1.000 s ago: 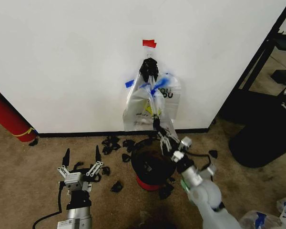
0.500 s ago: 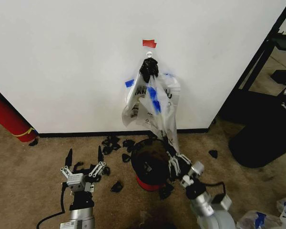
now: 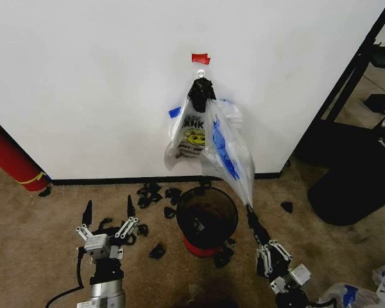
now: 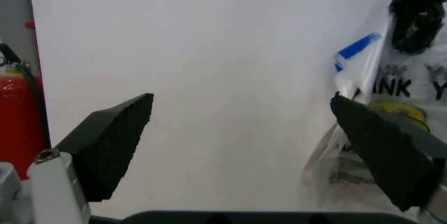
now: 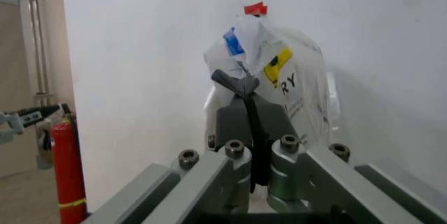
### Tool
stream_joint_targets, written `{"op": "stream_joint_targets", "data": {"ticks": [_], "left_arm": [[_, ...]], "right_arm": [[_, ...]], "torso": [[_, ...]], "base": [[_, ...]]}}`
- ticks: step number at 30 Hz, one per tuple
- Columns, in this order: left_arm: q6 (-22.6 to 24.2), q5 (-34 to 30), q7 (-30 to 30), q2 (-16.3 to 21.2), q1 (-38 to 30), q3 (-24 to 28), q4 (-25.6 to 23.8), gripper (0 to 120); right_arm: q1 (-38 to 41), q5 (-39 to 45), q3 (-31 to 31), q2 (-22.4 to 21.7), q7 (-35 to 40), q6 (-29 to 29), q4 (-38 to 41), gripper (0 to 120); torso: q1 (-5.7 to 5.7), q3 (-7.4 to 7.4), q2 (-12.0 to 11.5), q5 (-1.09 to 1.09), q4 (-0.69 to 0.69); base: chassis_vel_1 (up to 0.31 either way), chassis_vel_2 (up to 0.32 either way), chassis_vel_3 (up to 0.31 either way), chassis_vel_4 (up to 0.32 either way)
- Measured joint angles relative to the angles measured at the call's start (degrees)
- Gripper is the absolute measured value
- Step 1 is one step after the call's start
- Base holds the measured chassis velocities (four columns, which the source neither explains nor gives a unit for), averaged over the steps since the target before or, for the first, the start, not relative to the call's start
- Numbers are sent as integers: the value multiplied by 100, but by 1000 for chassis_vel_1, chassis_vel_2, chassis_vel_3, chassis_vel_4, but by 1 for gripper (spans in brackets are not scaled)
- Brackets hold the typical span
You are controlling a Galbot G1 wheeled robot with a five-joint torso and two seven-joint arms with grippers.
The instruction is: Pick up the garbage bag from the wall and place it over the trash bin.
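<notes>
Brown carpet floor [image 3: 45, 224], black scraps [image 3: 155, 192] scattered; black frame [image 3: 353, 77] at right.

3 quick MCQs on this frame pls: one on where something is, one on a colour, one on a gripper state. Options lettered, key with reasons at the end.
1. Where is the trash bin?
A. on the carpet below the hanging bags
B. beside the red cylinder
C. under the black shelf frame

2. What colour is the tape on the wall?
A. blue
B. red
C. yellow

3. What is the right gripper doing?
A. open and idle
B. shut on the garbage bag
C. holding the bin

Key: A, the bin stands by the baseboard under the bags; B, red tape sits above the knot; B, the bag stretches down to the closed fingertips.
</notes>
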Motion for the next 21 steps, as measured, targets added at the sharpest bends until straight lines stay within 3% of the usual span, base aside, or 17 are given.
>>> {"op": "stream_joint_targets", "data": {"ticks": [4,16,21], "left_arm": [[2,28,-6,-60,-25,2,5,100],[51,79,-17,-132,-49,4,96,100],[224,-5,-9,34,-117,32,-21,100]], "right_arm": [[-38,-14,34,45,-59,264,-181,0],[65,-76,10,115,12,322,-495,0],[666,-484,-215,48,631,-199,-506,0]], "torso": [[0,0,0,0,-2],[0,0,0,-1,-2],[0,0,0,0,-2]], "base": [[0,0,0,0],[0,0,0,0],[0,0,0,0]]}}
